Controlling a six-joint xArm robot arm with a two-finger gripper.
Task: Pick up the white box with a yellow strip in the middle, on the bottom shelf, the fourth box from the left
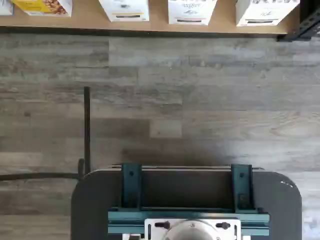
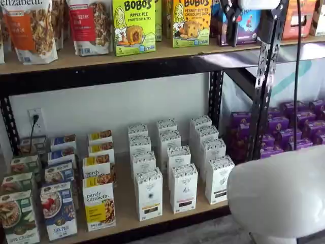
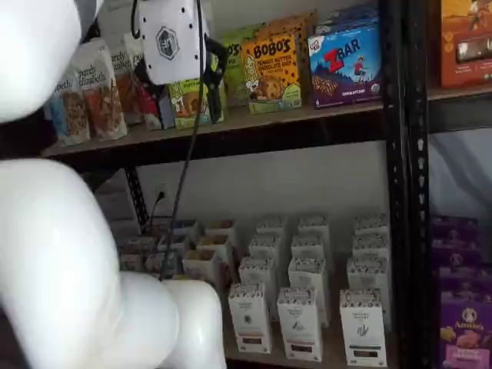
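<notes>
The white box with a yellow strip [image 2: 99,206] stands at the front of the bottom shelf, third of the front boxes that show in this shelf view, with like boxes in a row behind it. The wrist view shows only its yellow front [image 1: 42,6]. My gripper [image 2: 251,25] hangs high up, level with the upper shelf and far above and to the right of the box. Its white body and two black fingers show in both shelf views [image 3: 182,92], with a gap between the fingers and nothing in them.
White boxes [image 2: 149,194] fill the rows right of the target, and a blue box [image 2: 58,211] stands to its left. A black shelf post [image 2: 261,81] rises at the right. The white arm [image 3: 69,269] blocks part of the shelf. A dark mount with teal brackets [image 1: 187,200] shows over the wood floor.
</notes>
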